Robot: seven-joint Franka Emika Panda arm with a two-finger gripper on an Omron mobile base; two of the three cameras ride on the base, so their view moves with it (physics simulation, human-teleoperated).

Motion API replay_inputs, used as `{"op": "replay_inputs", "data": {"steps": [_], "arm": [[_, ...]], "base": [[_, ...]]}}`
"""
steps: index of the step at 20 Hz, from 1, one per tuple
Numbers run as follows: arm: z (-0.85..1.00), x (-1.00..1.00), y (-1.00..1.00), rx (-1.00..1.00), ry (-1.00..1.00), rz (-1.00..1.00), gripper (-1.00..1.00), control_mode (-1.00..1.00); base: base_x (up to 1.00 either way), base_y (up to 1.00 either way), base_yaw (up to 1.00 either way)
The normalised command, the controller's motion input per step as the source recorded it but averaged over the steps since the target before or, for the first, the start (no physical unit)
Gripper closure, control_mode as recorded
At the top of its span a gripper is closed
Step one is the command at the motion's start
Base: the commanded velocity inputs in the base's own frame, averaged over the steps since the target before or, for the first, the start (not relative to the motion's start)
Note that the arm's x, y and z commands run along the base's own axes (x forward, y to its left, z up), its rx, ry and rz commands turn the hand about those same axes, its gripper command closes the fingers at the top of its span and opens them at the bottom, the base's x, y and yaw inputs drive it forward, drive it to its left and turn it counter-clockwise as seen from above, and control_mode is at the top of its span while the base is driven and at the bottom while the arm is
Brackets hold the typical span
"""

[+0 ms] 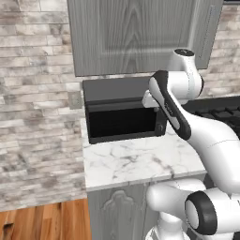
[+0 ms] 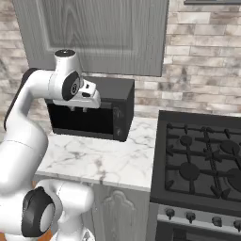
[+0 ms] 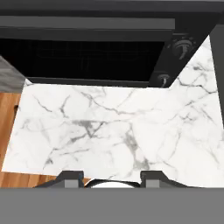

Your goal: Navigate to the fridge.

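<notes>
Left base view: the white arm folds above a white marble counter [image 1: 136, 161], in front of a black toaster oven with a dark glass door [image 1: 123, 112] that sits at the counter's back edge under a grey wood-grain wall cabinet [image 1: 136, 33]. The counter's left edge drops to an orange wood floor [image 1: 42, 218], open room for driving.

Right base view: a black gas hob [image 2: 202, 160] adjoins the counter's right edge. The gripper [image 2: 79, 109] hangs before the oven door; I cannot tell its spread here.

Hand view: both fingertips [image 3: 70, 177] stand apart over bare marble, holding nothing. No fridge appears, so its direction cannot be judged; the base must turn away.
</notes>
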Motion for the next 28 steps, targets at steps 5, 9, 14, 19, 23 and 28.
{"op": "replay_inputs", "data": {"steps": [5,9,14,19,23,28], "arm": [[0.00,-0.58,-0.03,0.00,-0.05,0.00,-1.00,-1.00],[0.00,-0.25,-0.05,0.00,-0.04,0.00,-1.00,1.00],[0.00,0.00,0.00,0.00,0.00,0.00,-1.00,1.00],[0.00,0.00,0.00,0.00,0.00,0.00,-1.00,1.00],[0.00,0.00,0.00,0.00,0.00,0.00,-1.00,1.00],[0.00,0.00,0.00,0.00,0.00,0.00,-1.00,1.00]], "base": [[0.00,0.00,0.00],[-0.65,-0.44,-0.27],[-0.28,-0.53,-0.72],[0.00,-0.58,-0.86],[0.05,-0.64,-0.87],[0.05,-0.67,-0.88]]}}
